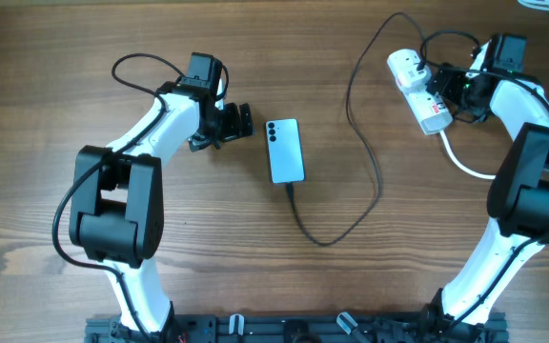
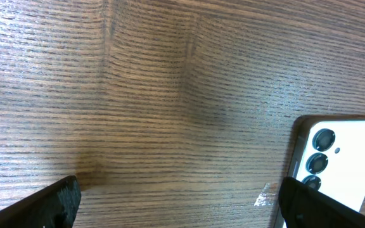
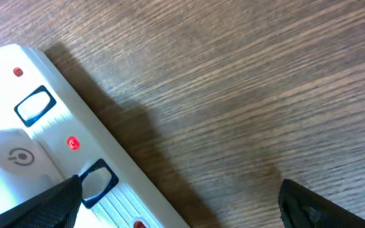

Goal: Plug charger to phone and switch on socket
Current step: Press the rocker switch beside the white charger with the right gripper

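The phone (image 1: 285,151) lies back up in the middle of the table, its three lenses toward the far end. Its corner shows in the left wrist view (image 2: 341,158). The black charger cable (image 1: 370,152) runs from the phone's near end in a loop up to the white socket (image 1: 417,86) at the far right. My left gripper (image 1: 241,121) is open just left of the phone, over bare wood (image 2: 179,202). My right gripper (image 1: 446,86) is open at the socket; one finger is over the socket's switch face (image 3: 56,133), where a red light glows.
The thick white cord (image 1: 465,157) curves from the socket to the right, under the right arm. Each arm's own black cable loops near it. Wood table (image 1: 255,267) all around.
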